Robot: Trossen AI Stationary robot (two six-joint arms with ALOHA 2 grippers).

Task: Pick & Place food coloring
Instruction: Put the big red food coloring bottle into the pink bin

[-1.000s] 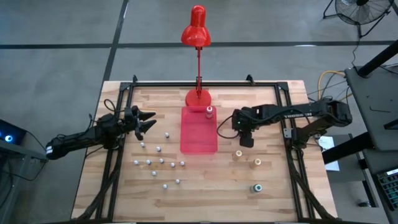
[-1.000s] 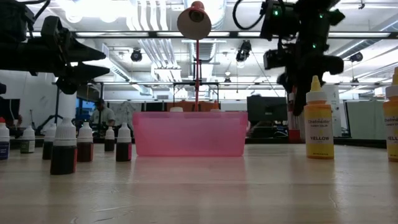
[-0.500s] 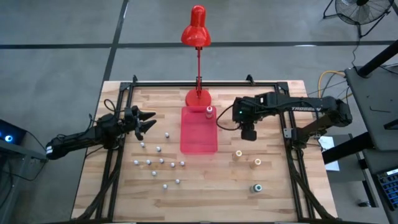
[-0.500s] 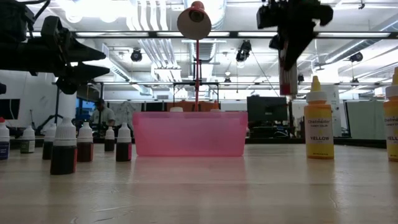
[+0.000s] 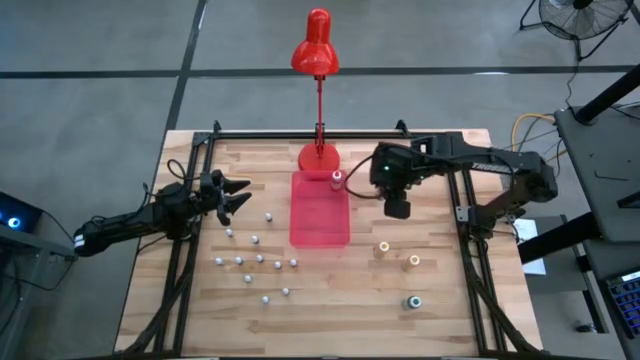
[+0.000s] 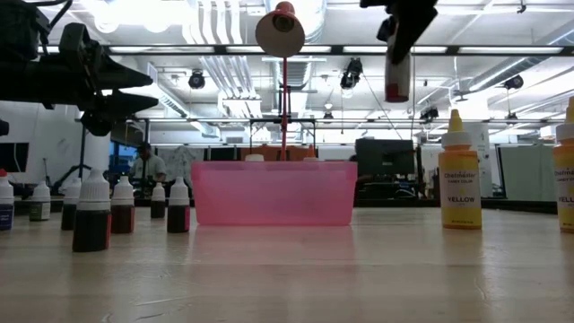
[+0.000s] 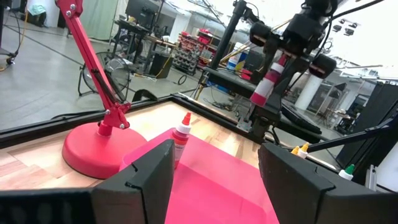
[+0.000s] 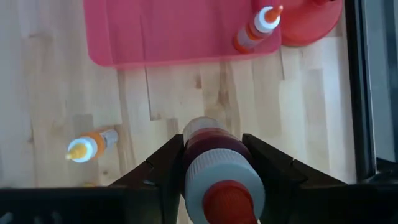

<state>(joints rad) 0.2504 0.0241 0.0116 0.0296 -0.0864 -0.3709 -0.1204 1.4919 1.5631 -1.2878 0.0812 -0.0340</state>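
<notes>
My right gripper (image 5: 397, 207) hangs high over the table, just right of the flat red tray (image 5: 320, 232). It is shut on a red-capped food coloring bottle (image 8: 214, 168), which also shows in the low view (image 6: 395, 76). A pink-capped bottle (image 5: 337, 179) stands upright in the tray's far right corner. Orange (image 5: 381, 249), yellow (image 5: 414, 262) and teal (image 5: 410, 302) capped bottles stand on the wood to the right. Several small bottles (image 5: 258, 262) stand on the left. My left gripper (image 5: 237, 195) waits open, level, at the table's left. My right gripper pinches the bottle's dark red body (image 8: 211, 146), just below the cap, between its two fingers (image 8: 165, 165). The fingers slant steeply down from above. The bottle hangs near upright, cap up, lifted well clear of the table.
A red desk lamp (image 5: 318, 100) stands with its base (image 5: 318, 157) at the tray's far end. Black frame rails (image 5: 462, 215) run along the table's sides. Bare wood lies between the tray and the right-hand bottles.
My right gripper has risen steadily, staying shut on the red-capped bottle. The bottle has gone from close to the table top to high above it, keeping near upright.
</notes>
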